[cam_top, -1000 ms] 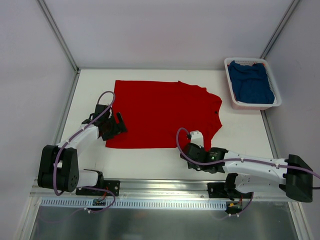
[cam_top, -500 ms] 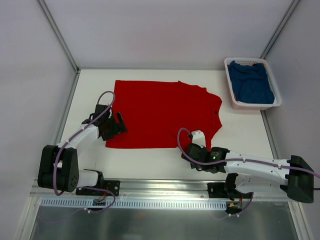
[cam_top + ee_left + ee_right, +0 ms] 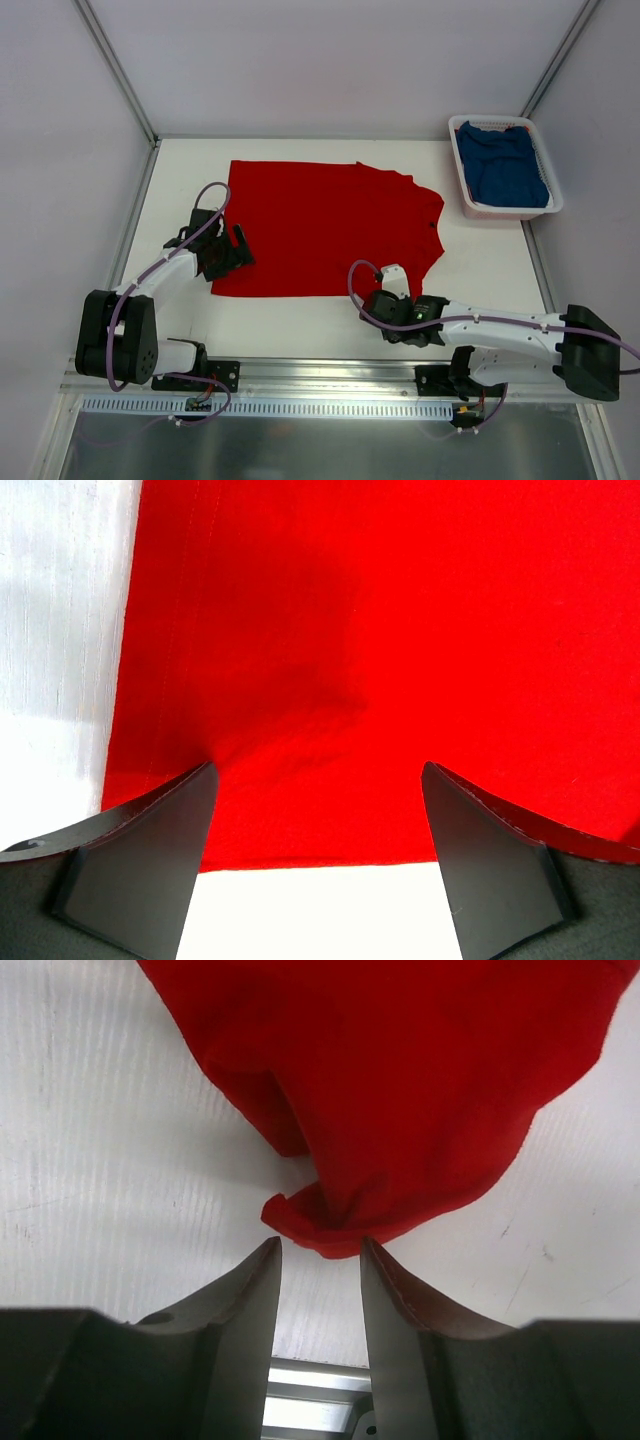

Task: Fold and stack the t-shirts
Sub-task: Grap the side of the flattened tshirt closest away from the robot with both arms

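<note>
Top external view: a white tabletop (image 3: 300, 320) enclosed by pale walls carries everything described here. The red t-shirt (image 3: 320, 225) lies spread flat across the middle of it, its straight hem toward the left and its collar end toward the right. The right arm (image 3: 500, 325) stretches leftward along the near edge, and the left arm (image 3: 165, 268) reaches from its base toward the shirt's near-left corner. A white slatted basket (image 3: 457, 170) stands at the far right corner, well apart from the red shirt, and the blue t-shirt (image 3: 505, 170) lies crumpled inside it.

The left gripper (image 3: 240, 255) sits at the red shirt's near-left corner. In the left wrist view this gripper (image 3: 315, 770) is spread wide and released. Its two dark fingers (image 3: 150, 850) stand either side of the corner, with red cloth (image 3: 400, 630) filling the space between and beyond them.

The right gripper (image 3: 397, 270) meets the shirt's near-right sleeve. In the right wrist view this gripper (image 3: 320, 1245) is part-closed, not yet grasping, its fingertips apart at a bunched tip of red cloth (image 3: 400, 1080), and the fabric draws to a point there.
</note>
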You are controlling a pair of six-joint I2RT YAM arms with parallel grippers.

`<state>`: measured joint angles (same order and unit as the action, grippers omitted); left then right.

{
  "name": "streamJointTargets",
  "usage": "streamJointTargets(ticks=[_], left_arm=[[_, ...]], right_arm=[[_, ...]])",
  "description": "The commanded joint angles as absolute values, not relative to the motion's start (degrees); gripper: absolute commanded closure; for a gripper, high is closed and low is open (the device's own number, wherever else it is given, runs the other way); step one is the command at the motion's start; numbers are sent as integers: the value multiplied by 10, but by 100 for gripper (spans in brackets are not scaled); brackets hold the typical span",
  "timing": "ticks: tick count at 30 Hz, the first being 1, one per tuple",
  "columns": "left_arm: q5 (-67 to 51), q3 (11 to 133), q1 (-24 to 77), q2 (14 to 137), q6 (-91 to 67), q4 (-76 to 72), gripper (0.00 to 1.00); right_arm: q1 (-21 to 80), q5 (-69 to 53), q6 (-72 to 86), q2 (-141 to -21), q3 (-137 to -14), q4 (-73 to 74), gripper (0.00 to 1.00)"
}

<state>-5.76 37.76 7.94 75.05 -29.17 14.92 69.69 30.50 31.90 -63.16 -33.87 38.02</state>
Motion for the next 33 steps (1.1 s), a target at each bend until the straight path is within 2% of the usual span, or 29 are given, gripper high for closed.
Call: streamJointTargets(ticks=[1,11,13,18,23,33], left_arm=[[-56,384,84,743,-284,151,16],[-55,379,84,742,-285,150,16],[-55,378,84,741,-285,151,16],[-51,371,84,735,-284,152,16],[-34,362,84,728,-283,152,16],[43,373,84,708,-284,198,15]], right_arm=[[700,299,314,-653,-338,350,59],[701,286,303,-698,-345,307,60],[702,288,303,-701,-346,302,65],[704,289,301,-707,-350,300,90],[705,293,301,-706,-351,300,100],[706,288,294,-708,-345,288,100]])
